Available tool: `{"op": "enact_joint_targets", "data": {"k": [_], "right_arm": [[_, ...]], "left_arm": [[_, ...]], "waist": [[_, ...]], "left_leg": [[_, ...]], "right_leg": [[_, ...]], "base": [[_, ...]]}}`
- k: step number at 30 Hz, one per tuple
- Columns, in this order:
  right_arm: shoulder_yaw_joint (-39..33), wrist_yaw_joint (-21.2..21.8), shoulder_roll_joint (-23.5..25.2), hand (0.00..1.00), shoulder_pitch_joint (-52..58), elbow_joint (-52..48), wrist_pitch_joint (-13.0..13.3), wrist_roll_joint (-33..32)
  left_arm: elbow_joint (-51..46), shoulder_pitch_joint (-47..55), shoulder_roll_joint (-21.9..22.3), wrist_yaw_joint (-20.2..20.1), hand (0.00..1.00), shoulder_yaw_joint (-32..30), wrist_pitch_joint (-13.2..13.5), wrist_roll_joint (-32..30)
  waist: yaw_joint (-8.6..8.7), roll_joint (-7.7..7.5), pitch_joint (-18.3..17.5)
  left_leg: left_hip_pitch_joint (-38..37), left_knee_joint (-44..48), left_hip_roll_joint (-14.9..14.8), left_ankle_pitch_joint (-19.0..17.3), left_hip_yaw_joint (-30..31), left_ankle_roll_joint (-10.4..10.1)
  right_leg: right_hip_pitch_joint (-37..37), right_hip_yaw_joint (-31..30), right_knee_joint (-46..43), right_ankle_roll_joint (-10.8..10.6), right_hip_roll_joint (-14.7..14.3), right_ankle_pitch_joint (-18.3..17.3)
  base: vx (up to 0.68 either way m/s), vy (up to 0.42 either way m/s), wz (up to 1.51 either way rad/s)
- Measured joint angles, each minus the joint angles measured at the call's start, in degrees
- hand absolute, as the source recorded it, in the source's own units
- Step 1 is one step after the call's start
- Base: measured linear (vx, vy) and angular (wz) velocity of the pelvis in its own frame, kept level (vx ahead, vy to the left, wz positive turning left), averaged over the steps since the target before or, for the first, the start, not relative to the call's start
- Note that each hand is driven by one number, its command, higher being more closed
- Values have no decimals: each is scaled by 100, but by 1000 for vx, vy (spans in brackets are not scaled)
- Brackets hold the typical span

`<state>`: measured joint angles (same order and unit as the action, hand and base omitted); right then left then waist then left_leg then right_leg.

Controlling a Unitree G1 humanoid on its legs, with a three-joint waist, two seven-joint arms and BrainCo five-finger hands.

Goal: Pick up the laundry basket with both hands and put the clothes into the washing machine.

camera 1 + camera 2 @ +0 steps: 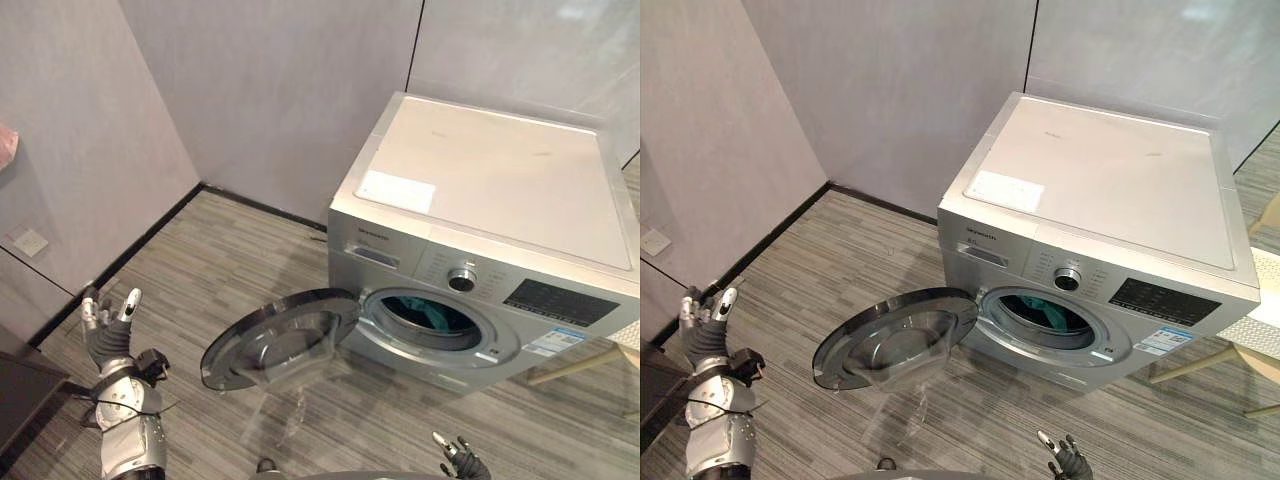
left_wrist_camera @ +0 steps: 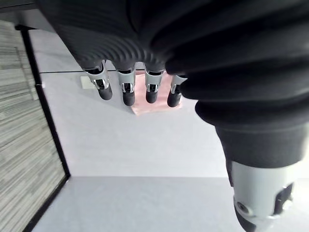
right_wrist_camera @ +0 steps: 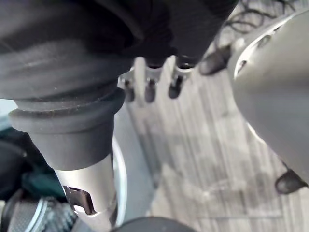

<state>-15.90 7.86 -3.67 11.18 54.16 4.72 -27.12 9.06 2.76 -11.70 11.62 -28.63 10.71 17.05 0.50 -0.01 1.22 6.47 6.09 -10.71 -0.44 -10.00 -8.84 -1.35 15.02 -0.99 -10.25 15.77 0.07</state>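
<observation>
A silver front-loading washing machine (image 1: 480,200) stands against the grey wall. Its round door (image 1: 280,338) hangs wide open to the left. Teal clothing (image 1: 432,316) lies inside the drum. My left hand (image 1: 108,335) is raised at the lower left, far from the machine, its fingers (image 2: 128,89) straight and holding nothing. Low in front of the machine, my right hand (image 1: 458,460) has relaxed, spread fingers (image 3: 149,87) over the striped floor, with nothing in them.
Grey walls close the corner behind and to the left, with a wall socket (image 1: 30,241) and a pink item (image 2: 154,104) on the left wall. A dark piece of furniture (image 1: 20,390) sits at the lower left. Wooden legs (image 1: 570,365) stand right of the machine.
</observation>
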Motion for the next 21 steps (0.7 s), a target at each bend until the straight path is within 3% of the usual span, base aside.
{"op": "enact_joint_targets", "data": {"k": [2, 4, 6, 8, 10, 12, 15, 21], "right_arm": [[1, 46, -124, 0, -54, -43, -16, 49], [11, 106, -292, 0, -81, -92, -84, 65], [24, 113, -314, 0, -96, -139, -92, 57], [70, 110, -292, 0, -220, -123, -96, -21], [71, 98, -261, 0, -241, -119, -89, -139], [115, 93, -216, 0, -249, -101, -89, -222], [116, 79, -183, 0, -308, 86, -105, -253], [-8, 0, -174, 0, -427, 289, -197, -204]], "left_arm": [[334, -406, -241, 30, 0, -92, 45, -43], [1520, -1230, -828, 84, 0, -73, 68, -22], [2394, -1805, -1333, 90, 0, 34, 26, 36], [3608, -2665, -2043, 49, 0, 454, -62, 38], [4525, -3175, -2186, -99, 0, 580, -194, 269], [5140, -3218, -2085, -215, 0, 613, -317, 556], [5457, -2945, -1664, -414, 0, 673, -499, 702], [5167, -1960, -697, -390, 0, 1372, -382, 157]], "waist": [[10, 80, 64], [19, 32, 322], [46, -103, 447], [203, -452, 715], [257, -648, 836], [310, -785, 856], [346, -798, 857], [304, -433, 971]], "left_leg": [[391, 21, -42, -7, -33, 8], [692, 34, -119, -2, -115, 14], [862, 135, -157, 0, -145, 17], [1153, 336, -233, 0, -137, 17], [1299, 480, -248, -1, -197, 16], [1325, 532, -297, -3, -347, 14], [1349, 645, -399, -39, -439, -14], [1321, 661, -417, -97, -440, -8]], "right_leg": [[370, -88, 2, -76, -54, 45], [746, -178, -3, -119, -123, 172], [924, -269, 0, -108, -154, 246], [1141, -286, 34, -74, -203, 416], [1196, -406, 204, -65, -209, 583], [1294, -509, 252, -42, -228, 703], [1360, -588, 247, -38, -294, 728], [1361, -601, 220, -37, -307, 726]], "base": [[-75, 15, -11], [-127, 13, -20], [-118, 19, -21], [-120, 21, -12], [-75, 26, -21], [-51, 7, -31], [-61, -20, -24], [-79, -4, -4]]}}
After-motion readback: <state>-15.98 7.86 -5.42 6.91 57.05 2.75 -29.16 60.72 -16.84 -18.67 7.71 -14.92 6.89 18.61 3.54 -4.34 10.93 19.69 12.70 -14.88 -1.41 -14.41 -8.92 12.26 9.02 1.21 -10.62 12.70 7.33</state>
